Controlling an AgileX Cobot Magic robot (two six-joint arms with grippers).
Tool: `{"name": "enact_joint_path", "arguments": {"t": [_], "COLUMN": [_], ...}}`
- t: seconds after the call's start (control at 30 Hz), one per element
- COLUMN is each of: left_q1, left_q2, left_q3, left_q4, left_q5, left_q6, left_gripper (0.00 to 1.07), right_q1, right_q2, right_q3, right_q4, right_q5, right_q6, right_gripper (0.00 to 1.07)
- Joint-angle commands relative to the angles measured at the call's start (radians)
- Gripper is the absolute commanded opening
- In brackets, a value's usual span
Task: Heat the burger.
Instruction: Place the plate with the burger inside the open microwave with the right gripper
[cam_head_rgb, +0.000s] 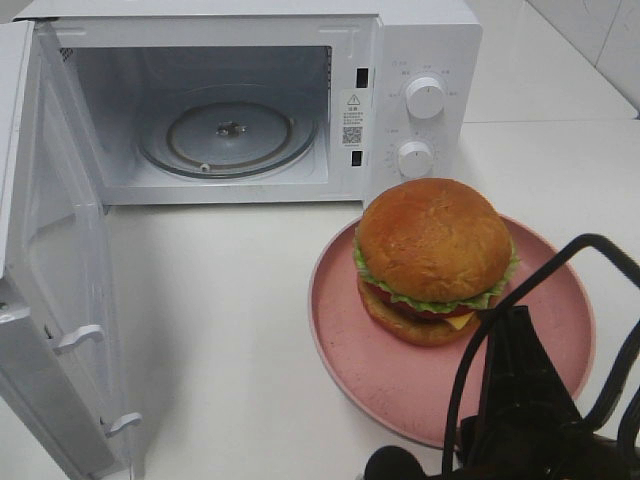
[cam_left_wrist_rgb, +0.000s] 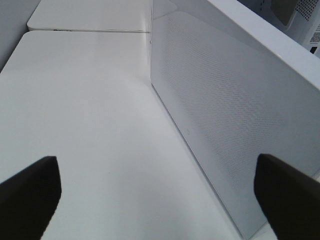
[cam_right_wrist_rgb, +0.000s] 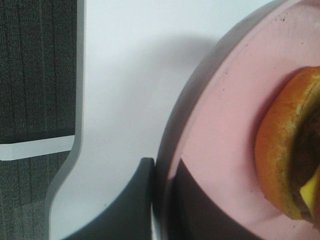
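Burger (cam_head_rgb: 433, 262) sits on pink plate (cam_head_rgb: 345, 345), held above table (cam_head_rgb: 220, 320) just in front of open microwave (cam_head_rgb: 425, 45), right of its mouth. Glass turntable (cam_head_rgb: 228, 135) inside is likely target. Right gripper (cam_right_wrist_rgb: 159, 202) pinched tight on plate's near rim. Risk: thin edge grip, tall burger. Tilt and burger slides off; plate may clip microwave's side wall going in. Right arm (cam_head_rgb: 520, 400) low, reaching in from near edge. Left gripper (cam_left_wrist_rgb: 158, 195) spread wide, empty, hanging beside swung-out door (cam_left_wrist_rgb: 225, 115).
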Motion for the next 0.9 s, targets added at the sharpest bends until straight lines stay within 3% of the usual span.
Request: {"name": "enact_joint_path", "arguments": {"t": [0.03, 0.33, 0.9], "left_q1": [-0.007, -0.007, -0.007], "left_q2": [-0.018, -0.018, -0.018], "left_q3": [0.003, 0.003, 0.003], "left_q4": [-0.005, -0.005, -0.005], "left_q5": [-0.007, -0.007, -0.007], "left_q6": [0.002, 0.002, 0.002], "left_gripper": [0.98, 0.98, 0.98], "right_q1": [-0.001, -0.023, -0.377], "right_q2": [-0.009, -0.009, -0.009], "right_q3": [0.0, 0.001, 0.0], "right_q4": [-0.082, -0.15, -0.106], "right_q5": [-0.019, -0.131, -0.44], "right_q6": [-0.053, -0.084, -0.555], "right_gripper": [0.0, 0.0, 0.0]}}
